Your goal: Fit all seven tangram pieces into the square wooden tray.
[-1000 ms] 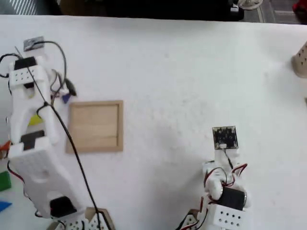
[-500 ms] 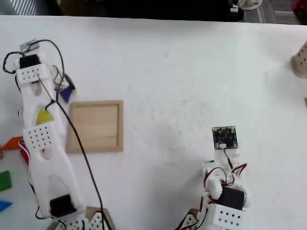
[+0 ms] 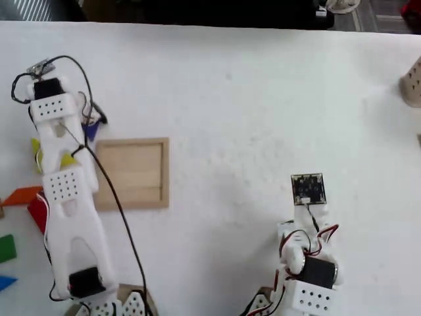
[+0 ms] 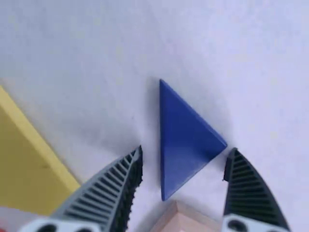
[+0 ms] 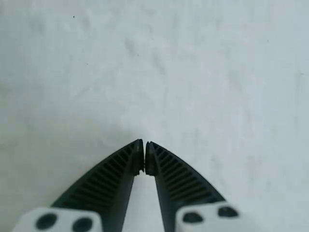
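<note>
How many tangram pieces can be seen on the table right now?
6: a blue triangle at the open left gripper by the tray; yellow, orange, red, green and another blue left of it. The arm may hide a seventh.

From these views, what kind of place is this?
Likely a robotics lab or hobby bench: a white table with the left arm and right arm mounted at its near edge, and a test puzzle laid out, a wooden tray beside loose coloured pieces.
</note>
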Available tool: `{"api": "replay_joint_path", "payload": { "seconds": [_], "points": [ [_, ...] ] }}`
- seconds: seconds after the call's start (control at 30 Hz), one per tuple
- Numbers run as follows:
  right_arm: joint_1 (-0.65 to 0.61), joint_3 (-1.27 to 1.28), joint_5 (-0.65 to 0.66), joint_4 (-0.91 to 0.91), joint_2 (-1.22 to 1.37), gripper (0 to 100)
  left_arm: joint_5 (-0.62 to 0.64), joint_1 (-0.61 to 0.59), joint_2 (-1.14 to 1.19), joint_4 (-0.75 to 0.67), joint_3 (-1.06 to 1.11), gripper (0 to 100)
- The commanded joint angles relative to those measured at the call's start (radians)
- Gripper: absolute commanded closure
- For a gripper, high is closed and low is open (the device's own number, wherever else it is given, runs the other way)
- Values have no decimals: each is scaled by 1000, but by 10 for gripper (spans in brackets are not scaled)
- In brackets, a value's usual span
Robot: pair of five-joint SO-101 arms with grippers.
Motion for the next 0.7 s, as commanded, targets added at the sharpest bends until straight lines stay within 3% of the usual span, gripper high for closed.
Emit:
{"api": "replay_joint_path", "payload": {
  "seconds": [0.0,0.67],
  "points": [
    [7,6,9,5,-12,981,26,8,-2,9,-48,717],
    [7,6,9,5,-12,981,75,1,-5,-60,-54,718]
  ]
}}
